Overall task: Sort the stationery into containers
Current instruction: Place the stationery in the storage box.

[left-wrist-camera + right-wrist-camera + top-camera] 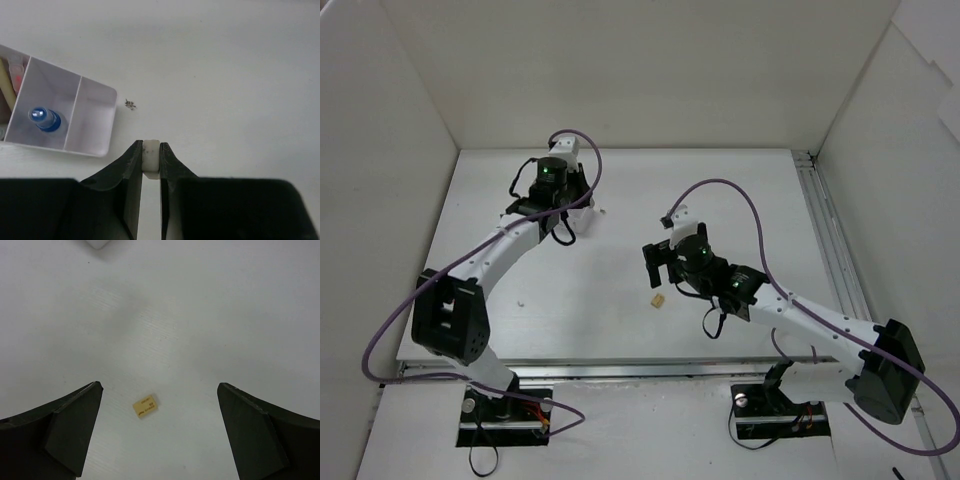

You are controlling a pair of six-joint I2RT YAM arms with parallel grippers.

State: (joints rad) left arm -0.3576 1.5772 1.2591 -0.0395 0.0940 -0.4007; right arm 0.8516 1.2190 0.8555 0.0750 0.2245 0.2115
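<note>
Nothing can be read for certain in any view. The small tan eraser [145, 406] lying on the worktop [210, 315] carries a little dark print on its upper face, but it is too small and blurred to make out.

White table [650, 190]; on it a divided box [92, 120], a tan eraser [145, 406]

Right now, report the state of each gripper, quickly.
Left gripper: closed on a small white block.
Right gripper: open, holding nothing, above a tan eraser.
</note>
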